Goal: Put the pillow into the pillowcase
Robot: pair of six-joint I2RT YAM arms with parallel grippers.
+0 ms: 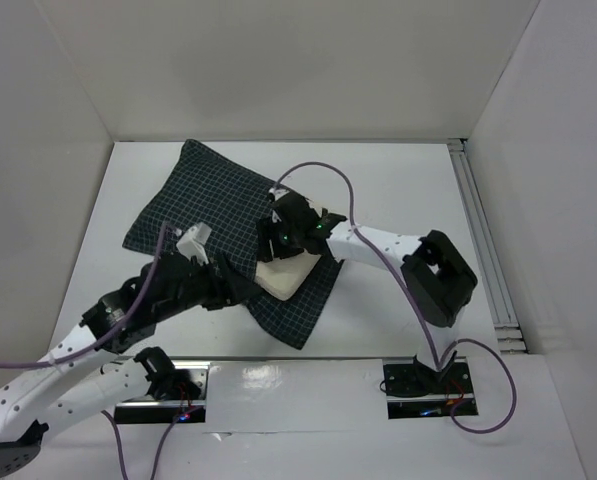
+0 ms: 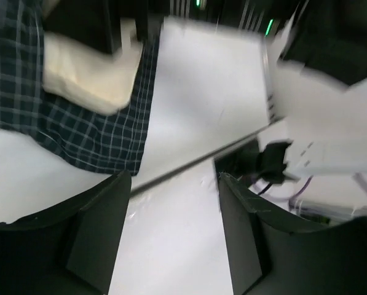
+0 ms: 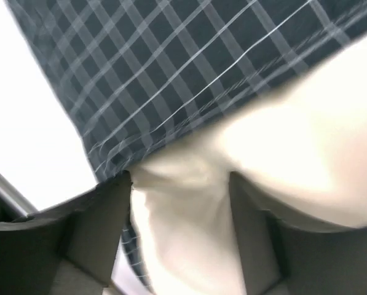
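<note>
Cream pillow [image 1: 281,275] end pokes from navy pillowcase [image 1: 203,190]; left hand [image 2: 174,178] apart; right hand [image 3: 178,178] apart over pillow.

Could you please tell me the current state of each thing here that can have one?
pillow: partly inside the case, one cream end sticking out.
pillowcase: spread on the table, with the pillow showing at its near edge.
left gripper: open, nothing between its jaws.
right gripper: open, jaws astride the pillow's exposed end.
</note>
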